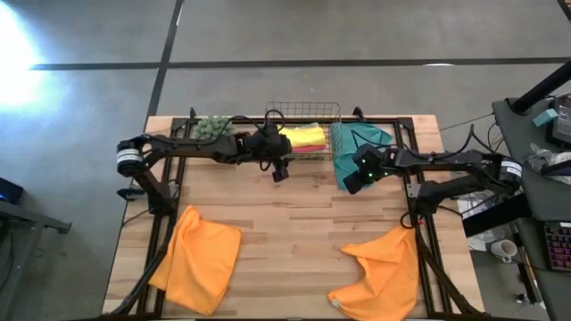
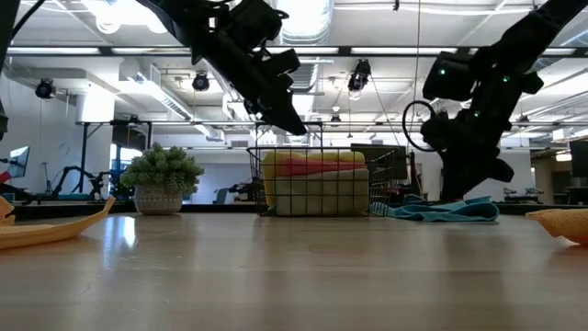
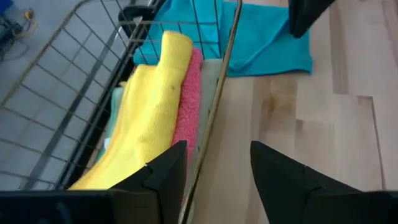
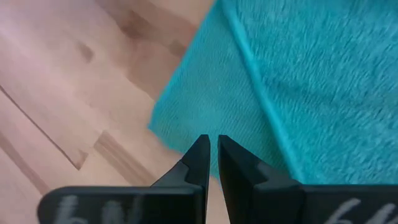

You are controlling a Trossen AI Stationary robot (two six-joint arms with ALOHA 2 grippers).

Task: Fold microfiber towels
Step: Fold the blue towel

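Right gripper (image 1: 360,178), fingers pinched nearly shut on nothing, hovers right over the near edge of the teal towel (image 1: 366,141) lying beside the basket (image 1: 303,111), way closer than the open-fingered left gripper (image 1: 280,171).

Teal towel (image 1: 361,143), yellow towel (image 3: 149,112), pink towel (image 3: 186,106).

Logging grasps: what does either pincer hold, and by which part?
Nothing: left pincer open by the basket; right pincer shut, empty, over the teal towel.
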